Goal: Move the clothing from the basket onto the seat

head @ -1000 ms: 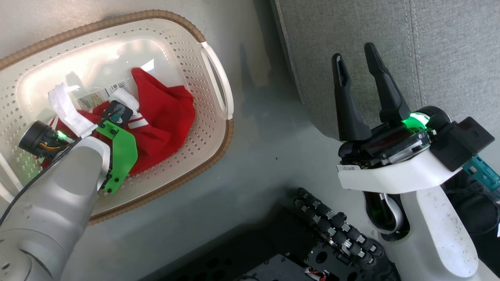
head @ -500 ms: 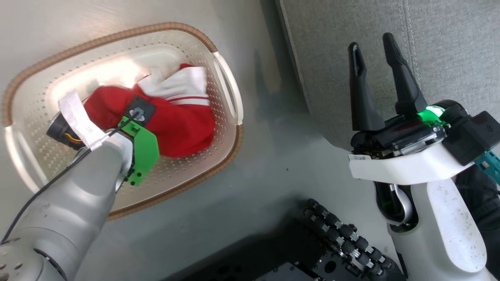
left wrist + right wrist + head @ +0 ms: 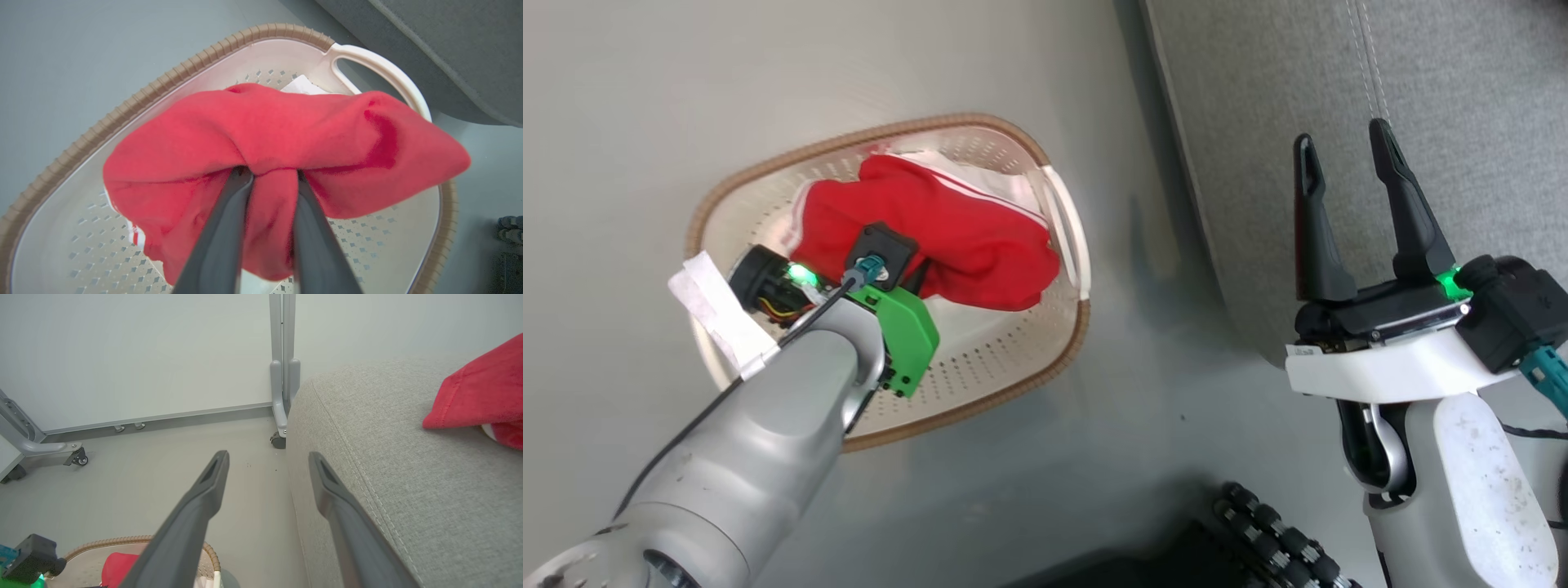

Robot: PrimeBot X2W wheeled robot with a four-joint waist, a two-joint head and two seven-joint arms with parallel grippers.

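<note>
Clothing (image 3: 286,134), a bunched red piece, sits pinched between the fingers of my left gripper (image 3: 269,173), which is clamped on a narrow fold at its middle while both ends sag free. It hangs over the basket (image 3: 163,81), seemingly lifted off the bottom. With so little cloth held, I judge a quick swing could let the clothing slip out onto the floor (image 3: 1013,457), and a drooping end might snag the white handle (image 3: 380,69). Farther off lies the seat (image 3: 1339,65), another red piece (image 3: 482,388) resting on it. My right gripper (image 3: 1341,135) hovers beside its edge, spread wide and empty.
</note>
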